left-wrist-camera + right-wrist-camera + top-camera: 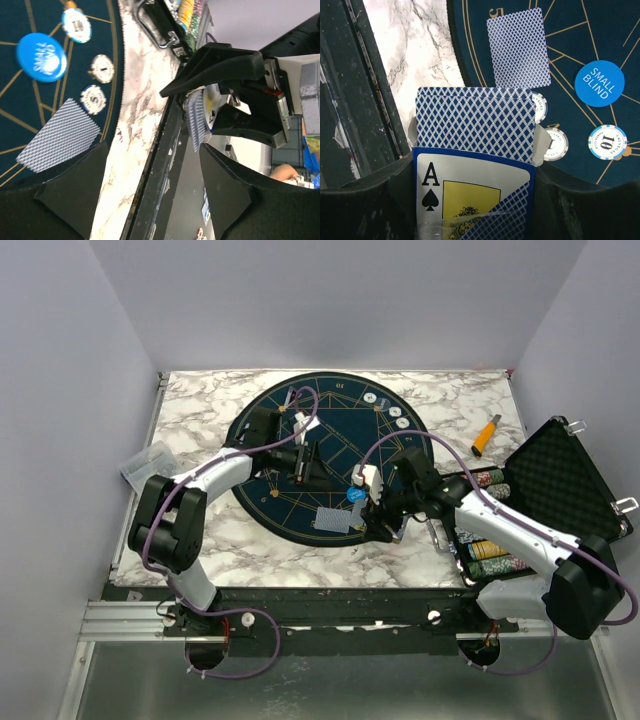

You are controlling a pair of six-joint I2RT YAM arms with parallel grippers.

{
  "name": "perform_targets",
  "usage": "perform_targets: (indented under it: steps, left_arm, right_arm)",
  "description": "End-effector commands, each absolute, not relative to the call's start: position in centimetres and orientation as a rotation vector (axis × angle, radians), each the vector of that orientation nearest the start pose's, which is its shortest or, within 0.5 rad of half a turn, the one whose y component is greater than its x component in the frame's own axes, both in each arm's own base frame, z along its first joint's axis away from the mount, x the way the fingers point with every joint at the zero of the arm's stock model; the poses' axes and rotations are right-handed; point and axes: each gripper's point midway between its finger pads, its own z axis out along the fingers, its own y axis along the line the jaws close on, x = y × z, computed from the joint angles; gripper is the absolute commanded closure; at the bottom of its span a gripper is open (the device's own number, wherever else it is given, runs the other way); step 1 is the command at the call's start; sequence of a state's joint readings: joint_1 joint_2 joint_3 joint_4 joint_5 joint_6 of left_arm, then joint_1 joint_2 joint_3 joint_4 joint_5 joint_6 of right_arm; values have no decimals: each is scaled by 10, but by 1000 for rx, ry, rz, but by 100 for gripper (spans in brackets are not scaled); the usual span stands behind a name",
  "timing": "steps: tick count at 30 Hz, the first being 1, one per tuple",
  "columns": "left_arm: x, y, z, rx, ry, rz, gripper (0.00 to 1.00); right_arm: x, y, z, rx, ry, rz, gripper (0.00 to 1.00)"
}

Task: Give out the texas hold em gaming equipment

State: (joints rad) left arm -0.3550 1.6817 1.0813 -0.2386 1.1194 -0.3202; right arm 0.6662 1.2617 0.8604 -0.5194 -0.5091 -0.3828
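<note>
1. The right gripper (380,512) squeezes a pack of cards (475,130). The card backs have a blue criss-cross pattern.
2. The left gripper (152,150) is spread wide and holds nothing, over the round dark mat (265,510).
3. One flat card (519,47) lies face down on the mat, near a round blue disc (599,82) and small round chips (607,142).
4. The table (200,410) looks like white marble.

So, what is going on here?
The right gripper holds a blue card box with an ace of spades on it; a deck of blue-patterned cards sticks out of its top. The left gripper is open and empty, facing that box. One face-down card lies on the round dark blue mat, near a blue Small Blind disc.
</note>
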Motion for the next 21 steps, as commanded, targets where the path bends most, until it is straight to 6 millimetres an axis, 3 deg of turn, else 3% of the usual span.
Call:
perform_targets:
  steps: [1, 12, 21]
  left_arm:
    - [257, -303, 168, 660, 2250, -1786, 25]
    - [225, -343, 162, 812, 2259, -1834, 32]
    - [222, -343, 137, 778, 2344, -1818, 50]
  right_arm:
    - [196, 245, 132, -1425, 1965, 740, 99]
    - [194, 249, 136, -1413, 1961, 770, 99]
    - [193, 247, 139, -1408, 1955, 770, 99]
